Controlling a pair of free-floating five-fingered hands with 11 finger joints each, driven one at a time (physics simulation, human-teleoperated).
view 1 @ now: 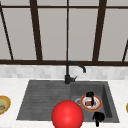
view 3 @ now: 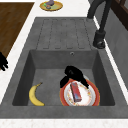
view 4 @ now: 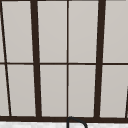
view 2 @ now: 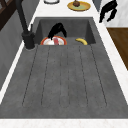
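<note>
In the sink basin (view 3: 50,75) lies a white plate with an orange rim (view 3: 88,98), and on it a red bar (view 3: 75,92). My left hand (view 1: 90,95) hovers just over the plate (view 1: 98,103), fingers spread and bent down, holding nothing. From the sides the same hand (view 3: 72,73) (view 2: 58,29) arches over the plate (view 2: 47,41) and the bar (view 2: 56,41). My right hand (view 1: 98,117) hangs in the air at the sink's front rim, fingers relaxed and empty, also seen from the sides (view 2: 107,11) (view 3: 2,62).
A banana (view 3: 35,95) (view 2: 81,41) lies in the basin near the front wall. A black faucet (view 1: 68,75) stands behind the sink. A big red ball (view 1: 67,115) sits at the front edge. A yellow plate of food (view 1: 3,105) rests on the left counter.
</note>
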